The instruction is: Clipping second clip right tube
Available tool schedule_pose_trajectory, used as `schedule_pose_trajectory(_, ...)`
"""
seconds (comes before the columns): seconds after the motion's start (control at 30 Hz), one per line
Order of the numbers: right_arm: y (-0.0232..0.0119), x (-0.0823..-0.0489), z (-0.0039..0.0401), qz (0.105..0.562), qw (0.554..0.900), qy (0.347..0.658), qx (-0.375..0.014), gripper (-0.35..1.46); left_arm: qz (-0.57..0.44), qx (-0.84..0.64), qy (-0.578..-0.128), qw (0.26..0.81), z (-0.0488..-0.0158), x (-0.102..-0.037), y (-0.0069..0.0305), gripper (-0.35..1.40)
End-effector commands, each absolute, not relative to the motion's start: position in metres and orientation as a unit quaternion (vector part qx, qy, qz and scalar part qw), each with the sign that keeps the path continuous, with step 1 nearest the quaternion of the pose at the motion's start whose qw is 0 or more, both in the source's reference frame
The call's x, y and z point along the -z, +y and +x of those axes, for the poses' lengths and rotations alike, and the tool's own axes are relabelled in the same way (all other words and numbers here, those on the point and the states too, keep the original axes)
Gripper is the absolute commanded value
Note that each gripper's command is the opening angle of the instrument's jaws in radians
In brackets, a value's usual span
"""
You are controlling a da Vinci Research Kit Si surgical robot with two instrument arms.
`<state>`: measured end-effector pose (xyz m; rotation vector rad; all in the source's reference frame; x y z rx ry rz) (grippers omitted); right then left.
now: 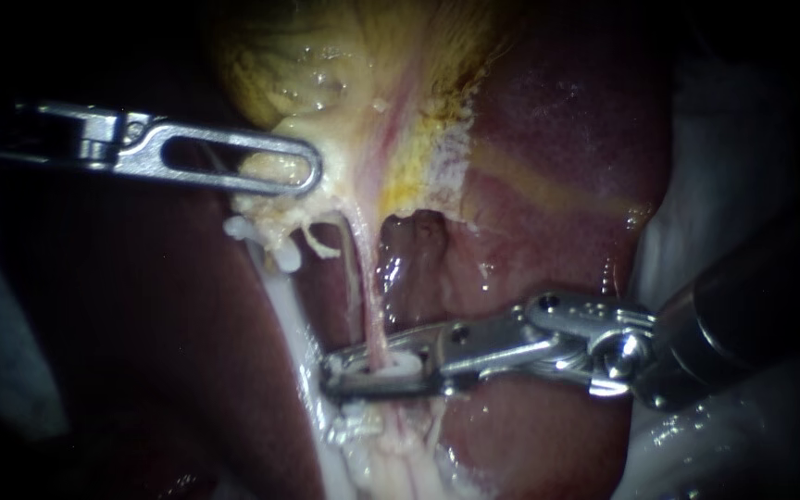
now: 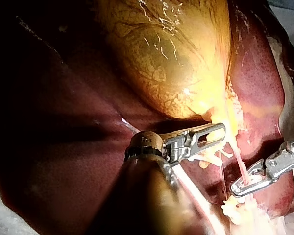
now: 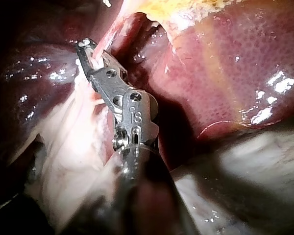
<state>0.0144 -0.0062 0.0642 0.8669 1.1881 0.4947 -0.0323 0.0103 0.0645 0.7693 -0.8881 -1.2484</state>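
A thin pink right tube [image 1: 369,296] runs down from the yellow gallbladder [image 1: 354,65]. Beside it lies a thicker white band of tissue. My right instrument [image 1: 335,370] comes in from the right. Its jaws straddle the right tube low down, shut on a white clip [image 1: 403,368] that sits around it. In the right wrist view the same jaws [image 3: 85,46] close over the pink tube [image 3: 105,41]. My left instrument [image 1: 303,174], with a slotted jaw, is shut on the gallbladder's lower end and holds it up, as the left wrist view also shows [image 2: 220,131].
Dark red liver [image 1: 557,139] lies behind and to the right of the tube. Frayed white tissue [image 1: 391,444] hangs below the right instrument's jaws. Pale cloth [image 1: 743,139] borders the liver on the right, and it also lies beside the right shaft [image 3: 235,186].
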Motion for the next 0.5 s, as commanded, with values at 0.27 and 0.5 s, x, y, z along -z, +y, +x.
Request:
schedule_pose_trajectory(0.27,-0.0064,-0.0642,0.0139,0.386,0.731,0.518,-0.222,-0.35,0.339,0.550,-0.392,0.655,-0.0323,-0.0647,0.0104,-0.35)
schedule_pose_trajectory(0.5,-0.0063,-0.0642,0.0140,0.387,0.730,0.518,-0.221,-0.35,0.339,0.550,-0.392,0.655,-0.0323,-0.0647,0.0105,-0.35)
